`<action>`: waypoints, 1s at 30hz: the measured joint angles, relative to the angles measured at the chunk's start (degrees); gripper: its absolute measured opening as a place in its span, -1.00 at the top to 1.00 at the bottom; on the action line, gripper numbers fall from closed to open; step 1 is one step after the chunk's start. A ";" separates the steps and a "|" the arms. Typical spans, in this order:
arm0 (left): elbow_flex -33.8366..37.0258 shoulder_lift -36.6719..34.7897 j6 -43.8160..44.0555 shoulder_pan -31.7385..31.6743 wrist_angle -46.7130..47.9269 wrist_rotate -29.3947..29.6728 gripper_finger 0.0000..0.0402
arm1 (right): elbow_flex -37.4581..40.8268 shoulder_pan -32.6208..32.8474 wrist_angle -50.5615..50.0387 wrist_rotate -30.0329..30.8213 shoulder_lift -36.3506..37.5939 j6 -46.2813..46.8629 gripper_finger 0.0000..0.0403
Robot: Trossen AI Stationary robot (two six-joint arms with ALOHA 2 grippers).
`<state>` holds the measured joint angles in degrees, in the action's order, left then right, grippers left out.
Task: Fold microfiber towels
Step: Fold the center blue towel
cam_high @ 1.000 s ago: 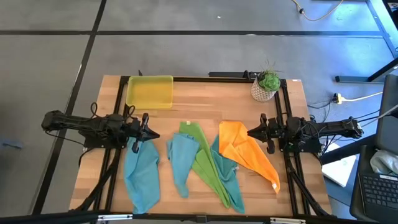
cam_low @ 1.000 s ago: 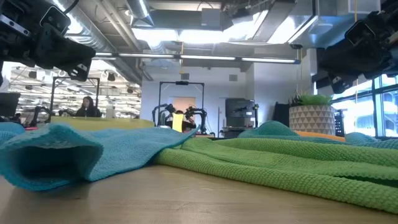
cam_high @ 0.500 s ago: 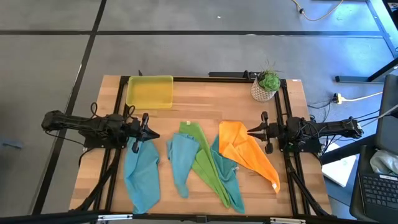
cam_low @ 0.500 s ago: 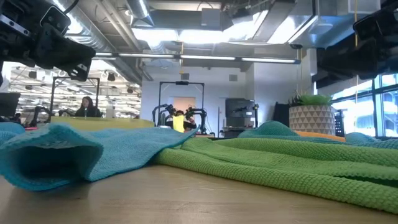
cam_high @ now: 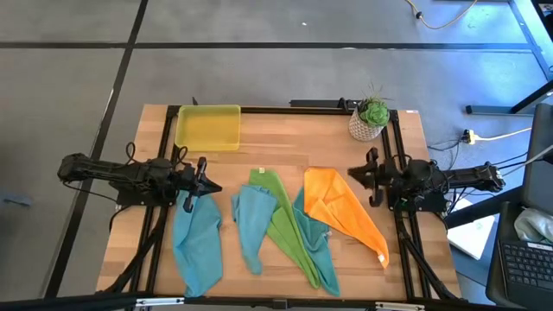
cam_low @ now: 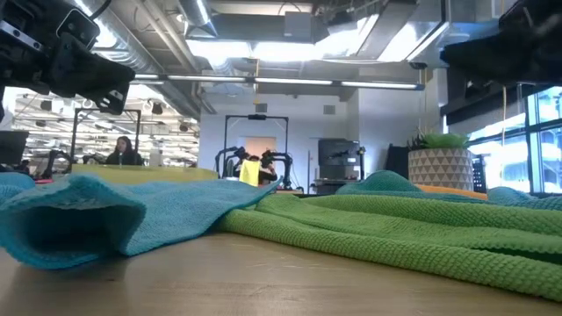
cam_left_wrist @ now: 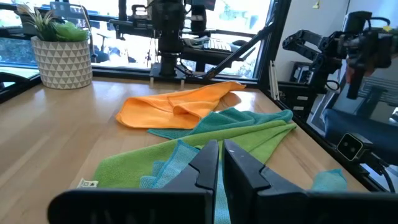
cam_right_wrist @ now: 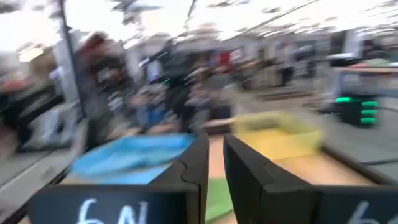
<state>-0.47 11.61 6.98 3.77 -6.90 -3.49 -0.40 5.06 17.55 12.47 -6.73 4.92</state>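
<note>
Five microfiber towels lie crumpled on the wooden table: a light blue one (cam_high: pixel 199 242) at the left, a second light blue one (cam_high: pixel 250 221), a lime green one (cam_high: pixel 285 220), a teal one (cam_high: pixel 318 246) partly under the green, and an orange one (cam_high: pixel 341 207) on the right. My left gripper (cam_high: pixel 212 187) hovers shut at the left, level, just past the far end of the left blue towel. My right gripper (cam_high: pixel 350 175) hovers at the right, by the orange towel's far right corner, tipped slightly up, its fingers (cam_right_wrist: pixel 199 162) nearly together with nothing between them.
A yellow-green plastic tray (cam_high: pixel 207 127) sits at the far left of the table. A potted plant (cam_high: pixel 371 118) in a patterned white pot stands at the far right corner. Black rails (cam_high: pixel 164 155) run along both side edges. Bare wood shows between tray and towels.
My right gripper has tipped its fingers upward, rolled a little and risen slightly, moving a touch toward the table's far end. It holds nothing. The towels lie as before.
</note>
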 joint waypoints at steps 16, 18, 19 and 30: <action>-5.86 1.18 10.60 -1.91 -19.68 16.50 0.93 | -11.40 -0.04 13.80 11.08 -16.89 5.47 0.74; -9.41 3.04 8.66 -2.93 -19.30 17.98 0.93 | -15.37 -0.37 13.84 10.97 -21.75 5.46 0.74; -11.60 4.22 7.83 -3.44 -19.17 18.91 0.93 | -17.67 -0.66 13.89 10.95 -24.34 5.53 0.74; -38.09 30.59 1.72 -7.01 -17.03 20.17 0.93 | -48.43 -9.81 9.65 21.84 -51.23 1.83 0.74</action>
<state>-38.56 42.20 8.70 -3.24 -23.92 16.69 -48.84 -4.75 27.20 34.32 -57.96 6.75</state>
